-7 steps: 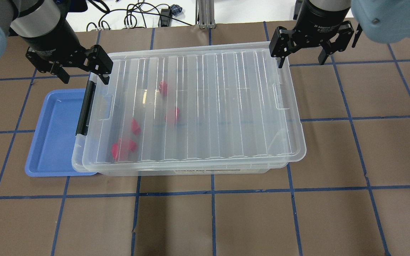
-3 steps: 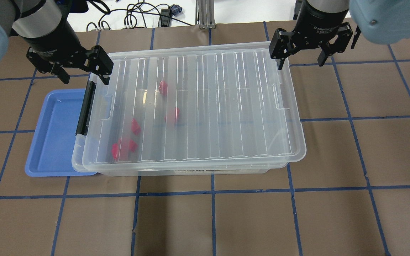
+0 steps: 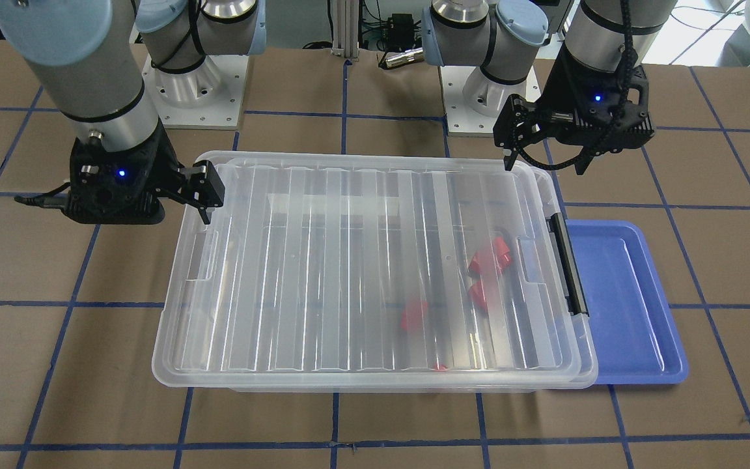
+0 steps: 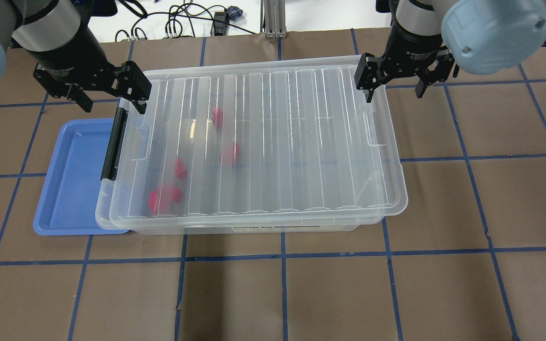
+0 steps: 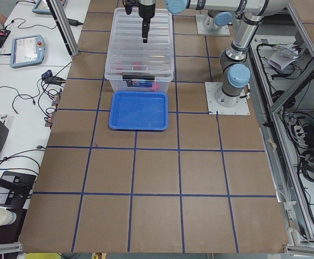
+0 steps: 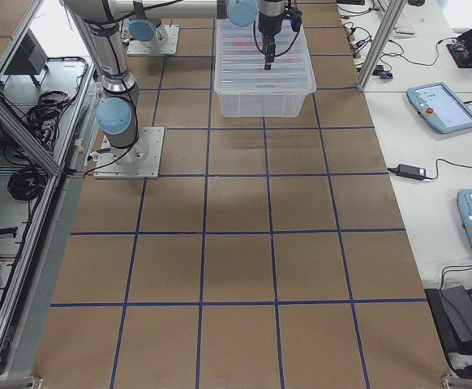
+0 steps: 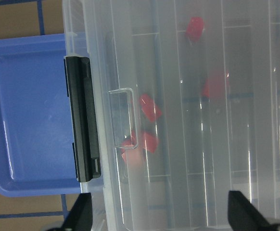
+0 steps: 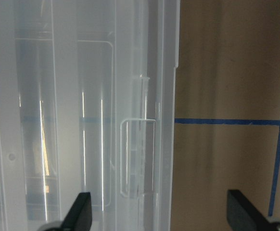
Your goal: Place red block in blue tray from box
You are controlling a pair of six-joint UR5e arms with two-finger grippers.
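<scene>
The box (image 4: 273, 142) is a clear bin with its ribbed lid on. Several red blocks (image 4: 229, 154) lie inside near its left end, also seen in the left wrist view (image 7: 149, 107) and the front view (image 3: 491, 255). The blue tray (image 4: 71, 189) lies at the box's left end, partly under its rim, with nothing in it. My left gripper (image 4: 112, 106) is open and empty above the box's far left corner, by the latch. My right gripper (image 4: 394, 94) is open and empty, straddling the box's far right corner; its wrist view shows the lid edge (image 8: 140, 144).
A black latch bar (image 4: 113, 144) closes the box's left end, next to the tray. Cables (image 4: 178, 23) and a metal post (image 4: 273, 19) sit beyond the table's far edge. Brown table surface with blue tape lines (image 4: 282, 255) surrounds the box.
My right gripper has lowered a little over the box's far right corner. My left gripper and the box, tray and blocks have not moved.
</scene>
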